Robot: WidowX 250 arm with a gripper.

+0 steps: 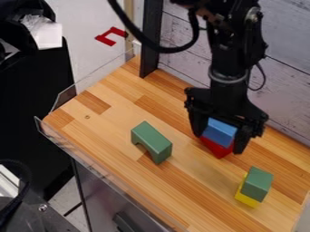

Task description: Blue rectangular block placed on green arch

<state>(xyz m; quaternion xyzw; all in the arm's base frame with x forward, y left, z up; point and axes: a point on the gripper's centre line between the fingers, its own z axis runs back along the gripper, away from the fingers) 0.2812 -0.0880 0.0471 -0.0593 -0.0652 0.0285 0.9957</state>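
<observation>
My gripper (219, 140) hangs down at the right of centre, around the blue rectangular block (219, 132). Directly below the blue block, a red block (216, 148) shows on the wooden surface; whether the two touch is unclear. The gripper partly hides both blocks, and whether it holds the blue one cannot be made out. To the left, apart from them, the green arch (152, 141) rests on the wood, its cut-out facing the lower left.
A green block (257, 183) sits on a yellow block (247, 197) at the lower right. The wooden table (112, 124) has a clear plastic rim (91, 180) along its lower left side. A black post (151, 38) and a plank wall (279, 81) stand behind.
</observation>
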